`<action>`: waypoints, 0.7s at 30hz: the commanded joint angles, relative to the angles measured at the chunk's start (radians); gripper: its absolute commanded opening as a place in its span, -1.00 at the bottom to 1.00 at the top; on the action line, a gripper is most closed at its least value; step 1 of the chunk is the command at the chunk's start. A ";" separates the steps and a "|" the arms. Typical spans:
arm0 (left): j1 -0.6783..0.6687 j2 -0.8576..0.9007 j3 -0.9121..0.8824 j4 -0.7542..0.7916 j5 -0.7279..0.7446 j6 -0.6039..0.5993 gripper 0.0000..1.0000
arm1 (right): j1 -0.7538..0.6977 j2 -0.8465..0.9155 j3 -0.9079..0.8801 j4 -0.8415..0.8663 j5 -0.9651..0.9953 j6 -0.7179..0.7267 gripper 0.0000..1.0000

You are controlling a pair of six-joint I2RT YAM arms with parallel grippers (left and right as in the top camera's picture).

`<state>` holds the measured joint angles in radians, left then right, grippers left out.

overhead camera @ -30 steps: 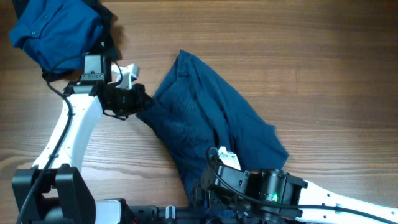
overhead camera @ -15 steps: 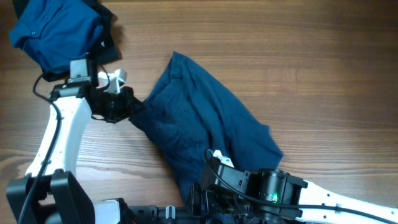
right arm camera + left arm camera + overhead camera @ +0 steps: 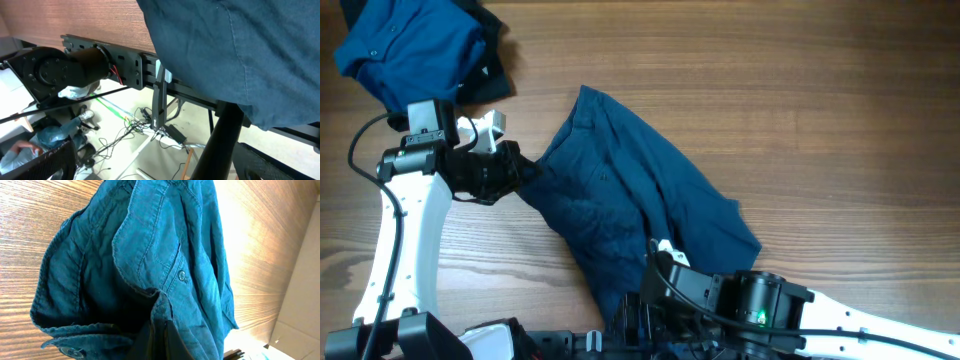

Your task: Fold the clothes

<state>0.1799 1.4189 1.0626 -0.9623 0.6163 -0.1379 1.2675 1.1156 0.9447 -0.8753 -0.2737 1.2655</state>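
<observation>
A brown wood-grain table (image 3: pixel 820 100) fills the overhead view. Past its near edge, the right wrist view shows a black metal frame, loose cables and floor clutter.

The large dark navy cloth garment with stitched seams and a small button (image 3: pixel 630 200) lies rumpled across the middle of the table. It runs diagonally from a raised corner at upper left down to the near edge, where its hem hangs over. It is neither spread flat nor squared, and no clean fold shows in it.

The left gripper (image 3: pixel 515 170) is clamped tight on the garment's left edge. In the left wrist view the cloth bunches into a pleat right where the black fingers (image 3: pixel 159 342) meet it.

The right gripper (image 3: pixel 145 152) is held well above the table's front edge, near the overhanging hem, its jaws spread wide with nothing between them.

A brighter blue crumpled shirt (image 3: pixel 405 50) sits in the far left corner, well apart from the navy piece. It is heaped rather than folded (at least from above it shows no tidy edges).

By my reading the task is at an early stage. The navy garment is only being positioned, so flattening it and every fold remain to be done, and the bright blue shirt looks untouched.
</observation>
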 commanded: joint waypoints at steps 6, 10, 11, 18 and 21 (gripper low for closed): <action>0.080 -0.020 0.011 -0.011 0.031 -0.035 -0.92 | 0.048 0.122 -0.005 0.054 -0.011 0.077 1.00; 0.134 -0.020 0.011 -0.030 0.030 -0.034 -0.92 | 0.048 0.163 -0.005 0.073 0.004 0.110 0.99; 0.144 -0.020 0.011 -0.030 0.030 -0.034 -0.92 | 0.048 0.169 -0.005 0.074 0.012 0.125 1.00; 0.212 -0.020 0.011 -0.053 0.030 -0.034 -0.92 | 0.048 0.170 -0.005 0.071 0.102 0.217 0.99; 0.226 -0.020 0.011 -0.053 0.030 -0.034 -0.92 | 0.048 0.170 -0.005 0.067 0.156 0.254 0.99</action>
<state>0.3851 1.4189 1.0626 -1.0115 0.6235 -0.1631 1.3094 1.2774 0.9447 -0.8062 -0.2070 1.4410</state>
